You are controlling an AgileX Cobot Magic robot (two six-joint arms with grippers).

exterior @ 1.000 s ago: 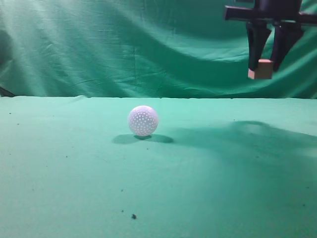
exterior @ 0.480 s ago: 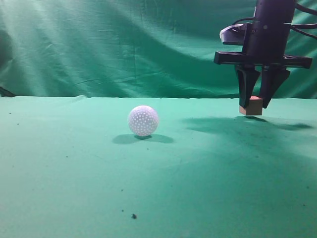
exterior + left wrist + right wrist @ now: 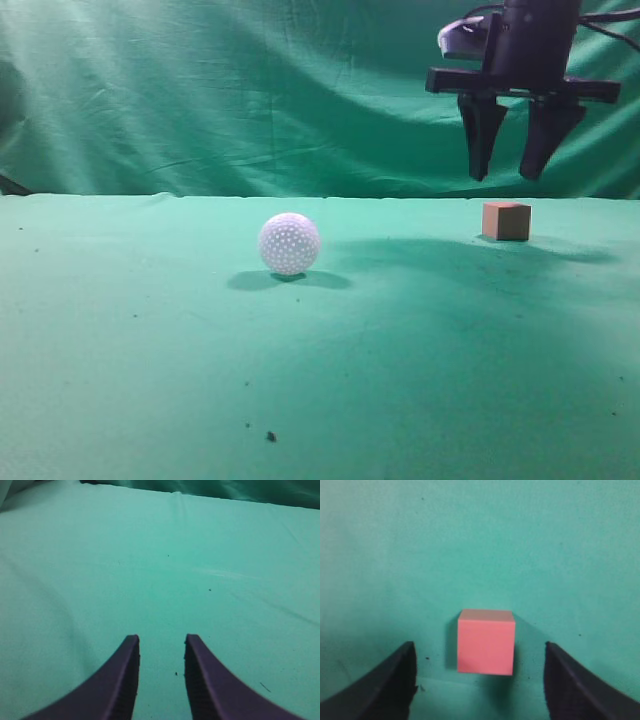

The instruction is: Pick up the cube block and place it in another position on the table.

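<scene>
The cube block (image 3: pixel 506 221) is small and reddish-brown and rests on the green table (image 3: pixel 320 360) at the far right. In the right wrist view its pink-red top (image 3: pixel 485 641) lies between and below the two fingers. My right gripper (image 3: pixel 507 176) hangs open and empty straight above the cube, clear of it; it also shows in the right wrist view (image 3: pixel 479 647). My left gripper (image 3: pixel 161 639) is open and empty over bare green cloth and is out of the exterior view.
A white dimpled ball (image 3: pixel 289 243) sits on the table left of centre, well apart from the cube. A draped green curtain (image 3: pixel 250 90) stands behind the table. Small dark specks (image 3: pixel 269 436) lie on the cloth near the front.
My right gripper came down with the cube, set it on the table, opened and rose above it. The ball has not moved.
</scene>
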